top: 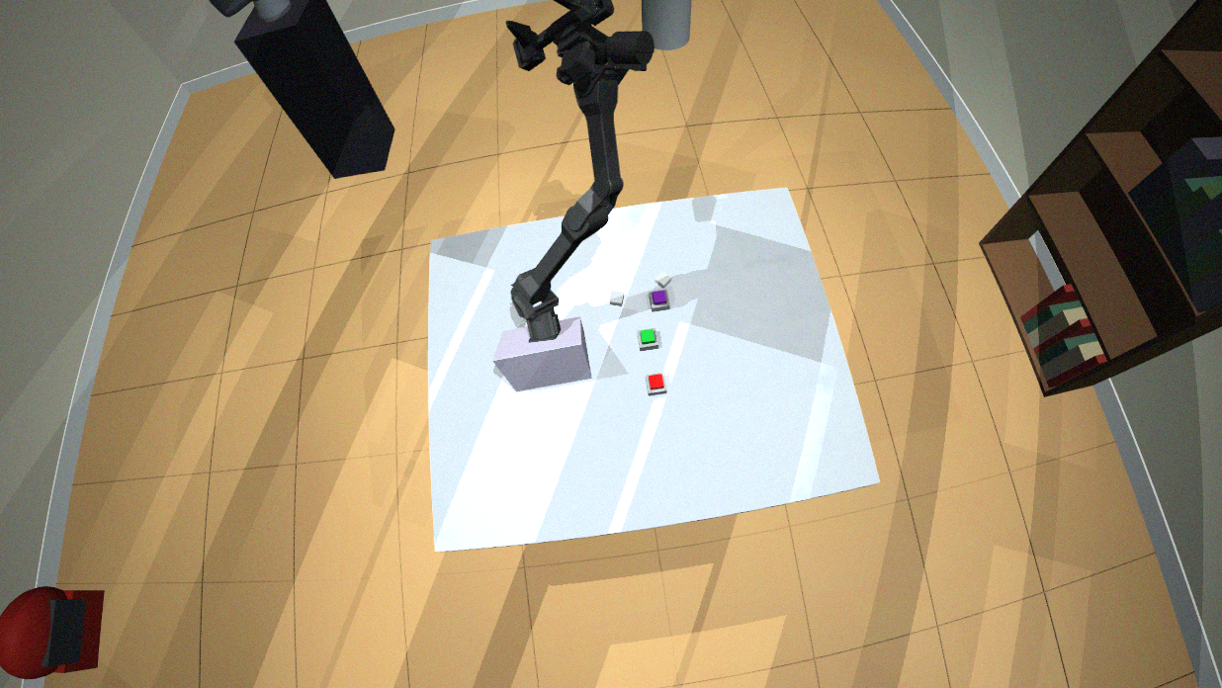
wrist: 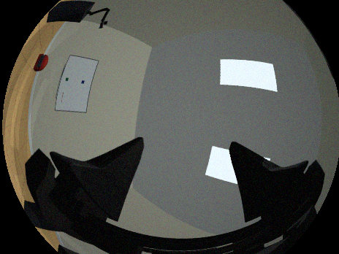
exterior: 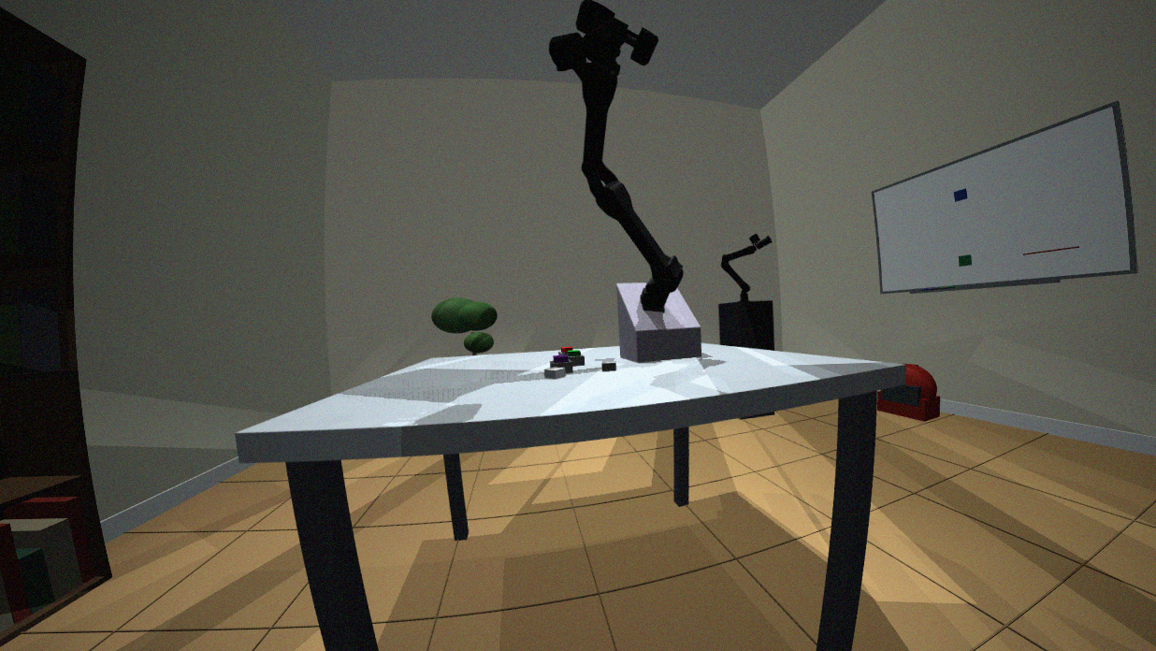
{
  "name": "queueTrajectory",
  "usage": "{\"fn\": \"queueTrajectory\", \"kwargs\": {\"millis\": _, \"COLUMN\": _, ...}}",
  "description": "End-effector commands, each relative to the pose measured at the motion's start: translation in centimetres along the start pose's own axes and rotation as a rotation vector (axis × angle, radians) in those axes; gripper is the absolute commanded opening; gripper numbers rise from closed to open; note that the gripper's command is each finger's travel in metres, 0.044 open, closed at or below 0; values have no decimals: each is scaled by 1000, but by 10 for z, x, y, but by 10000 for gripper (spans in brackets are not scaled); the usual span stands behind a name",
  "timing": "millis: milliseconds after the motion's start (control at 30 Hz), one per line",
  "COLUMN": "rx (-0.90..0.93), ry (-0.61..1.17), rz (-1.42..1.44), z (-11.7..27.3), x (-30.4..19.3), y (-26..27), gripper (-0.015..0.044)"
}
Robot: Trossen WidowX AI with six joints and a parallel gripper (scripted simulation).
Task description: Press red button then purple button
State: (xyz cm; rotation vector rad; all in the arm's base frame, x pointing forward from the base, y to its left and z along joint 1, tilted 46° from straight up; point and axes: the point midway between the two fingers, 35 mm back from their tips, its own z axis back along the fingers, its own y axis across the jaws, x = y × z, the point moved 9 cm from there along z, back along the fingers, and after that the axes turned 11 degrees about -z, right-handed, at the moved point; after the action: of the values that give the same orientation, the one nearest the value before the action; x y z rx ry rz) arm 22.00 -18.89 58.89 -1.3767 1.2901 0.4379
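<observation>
Overhead, the gripper (top: 523, 43) is pointing away from the table (top: 727, 478), its fingers standing wide apart, gripping nothing. Beside the lavender base block (top: 544, 359), the red button (top: 655, 382) is sitting nearest, the green button (top: 648, 337) beyond, the purple button (top: 658, 298) farthest; small grey blocks (top: 617, 298) are hard to make out.

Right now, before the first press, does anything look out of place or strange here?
Only the arm's pose: the pincer stands open, raised high above the table and facing the ceiling, far from the red button. Nothing on the table looks askew or spilled.
</observation>
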Motion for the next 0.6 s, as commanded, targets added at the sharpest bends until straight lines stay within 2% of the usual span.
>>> {"fn": "queueTrajectory", "kwargs": {"millis": 0, "rx": 0, "ry": 8, "rz": -4, "z": -1, "x": -1, "y": 1, "gripper": 400}}
{"fn": "queueTrajectory", "kwargs": {"millis": 67, "rx": 7, "ry": 73, "rz": -41, "z": -14, "x": -10, "y": 11, "gripper": 400}}
{"fn": "queueTrajectory", "kwargs": {"millis": 133, "rx": 82, "ry": 167, "rz": -118, "z": -33, "x": -40, "y": 43, "gripper": 400}}
{"fn": "queueTrajectory", "kwargs": {"millis": 400, "rx": 215, "ry": 342, "rz": -245, "z": -48, "x": -95, "y": 105, "gripper": 400}}
{"fn": "queueTrajectory", "kwargs": {"millis": 567, "rx": 312, "ry": 505, "rz": -341, "z": -41, "x": -138, "y": 156, "gripper": 400}}
